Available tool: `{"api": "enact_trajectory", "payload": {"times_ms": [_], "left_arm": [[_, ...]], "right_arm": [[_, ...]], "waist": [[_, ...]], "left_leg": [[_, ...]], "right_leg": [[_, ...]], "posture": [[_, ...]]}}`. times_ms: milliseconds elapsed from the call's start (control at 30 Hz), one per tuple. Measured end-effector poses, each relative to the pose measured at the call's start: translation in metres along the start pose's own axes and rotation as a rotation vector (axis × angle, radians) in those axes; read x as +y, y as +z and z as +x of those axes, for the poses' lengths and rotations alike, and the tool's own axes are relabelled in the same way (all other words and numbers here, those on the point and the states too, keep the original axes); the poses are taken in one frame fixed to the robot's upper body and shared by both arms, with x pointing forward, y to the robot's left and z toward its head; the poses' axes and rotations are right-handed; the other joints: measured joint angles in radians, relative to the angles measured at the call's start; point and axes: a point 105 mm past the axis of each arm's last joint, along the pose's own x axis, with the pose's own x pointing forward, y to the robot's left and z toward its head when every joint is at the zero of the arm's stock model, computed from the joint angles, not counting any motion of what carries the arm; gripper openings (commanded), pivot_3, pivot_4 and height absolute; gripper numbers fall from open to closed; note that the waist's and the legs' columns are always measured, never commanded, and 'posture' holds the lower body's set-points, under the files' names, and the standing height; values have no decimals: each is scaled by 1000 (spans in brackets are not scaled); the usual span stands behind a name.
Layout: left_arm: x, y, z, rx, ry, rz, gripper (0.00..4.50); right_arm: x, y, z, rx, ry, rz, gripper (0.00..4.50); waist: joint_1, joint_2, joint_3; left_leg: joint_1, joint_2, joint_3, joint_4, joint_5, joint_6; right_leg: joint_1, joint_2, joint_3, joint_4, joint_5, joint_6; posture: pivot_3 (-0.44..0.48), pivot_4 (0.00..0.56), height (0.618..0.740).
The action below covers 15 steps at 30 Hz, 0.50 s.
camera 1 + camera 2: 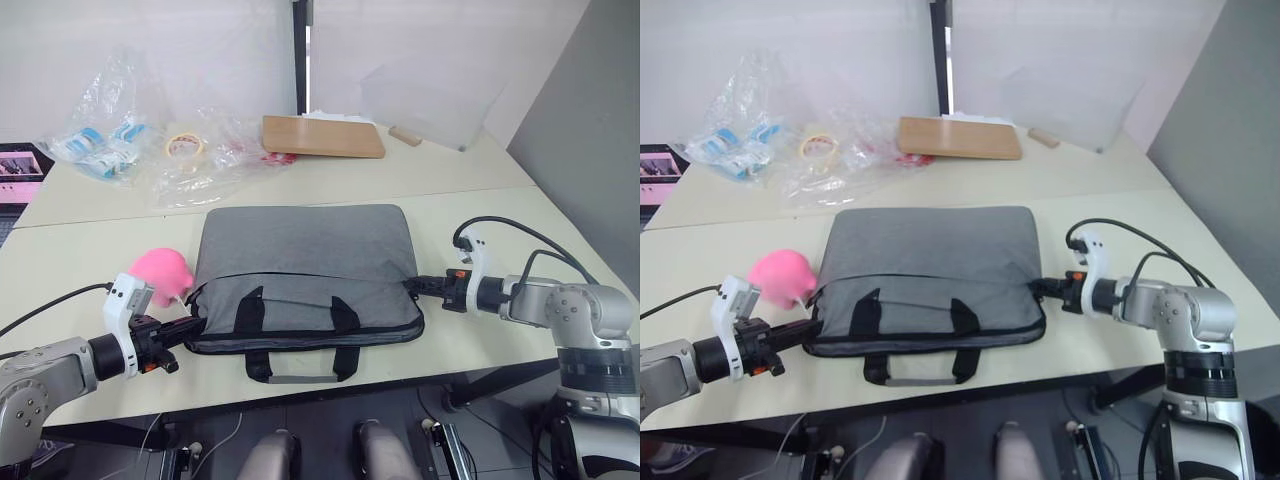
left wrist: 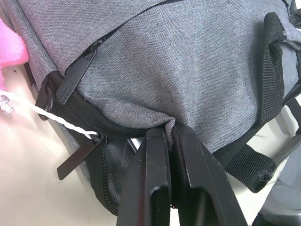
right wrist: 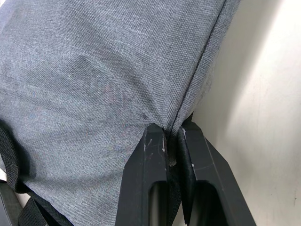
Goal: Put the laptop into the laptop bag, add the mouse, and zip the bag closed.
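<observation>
- The bag (image 1: 305, 275) lies flat at the centre of the frame on the near table (image 1: 480, 215), its two handles (image 1: 300, 340) toward the lower edge; no brand or writing can be read on it.
- Its zipper pull (image 2: 75, 77) sits at the bag's left end, with a second pull (image 2: 77, 155) on a white cord (image 2: 56, 123) below it.
- The left gripper (image 2: 170, 134) reaches in low from the lower left, its fingers closed tight on the fabric at the bag's lower left corner.
- The right gripper (image 3: 171, 134) comes in level from the right edge, forearm stretched across the table, fingers pinched on the fabric at the bag's right end.
- A pink toy (image 1: 160, 272) rests just beside the bag's left edge.
- Bare tabletop lies right of the bag and between it and the far clutter.
- In the upper part of the frame sit a board (image 1: 322, 136), a tape roll (image 1: 186, 146) and plastic bags (image 1: 110, 130).
</observation>
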Motion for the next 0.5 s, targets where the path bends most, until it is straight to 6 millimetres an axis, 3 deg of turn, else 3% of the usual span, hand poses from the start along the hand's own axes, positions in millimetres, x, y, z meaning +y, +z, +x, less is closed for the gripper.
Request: {"api": "enact_trajectory", "payload": {"times_ms": [333, 367, 500], "left_arm": [[6, 1, -3, 16, 16, 12, 0], [5, 1, -3, 16, 16, 13, 699], [6, -11, -4, 78, 23, 22, 1972]], "right_arm": [[4, -3, 3, 1, 17, 1, 55], [4, -3, 3, 1, 16, -1, 826], [2, 0, -1, -1, 11, -18, 2159]], "waist": [[-4, 0, 0], [-4, 0, 0], [-1, 2, 1]], "left_leg": [[0, 2, 0, -2, 1, -1], [0, 2, 0, -2, 1, -1], [0, 2, 1, -2, 1, -1]], "right_leg": [[0, 0, 0, -3, 0, 0], [0, 0, 0, -3, 0, 0], [1, 0, 0, -5, 0, 0]], "posture": [[0, 150, 740], [0, 150, 740], [0, 150, 740]]}}
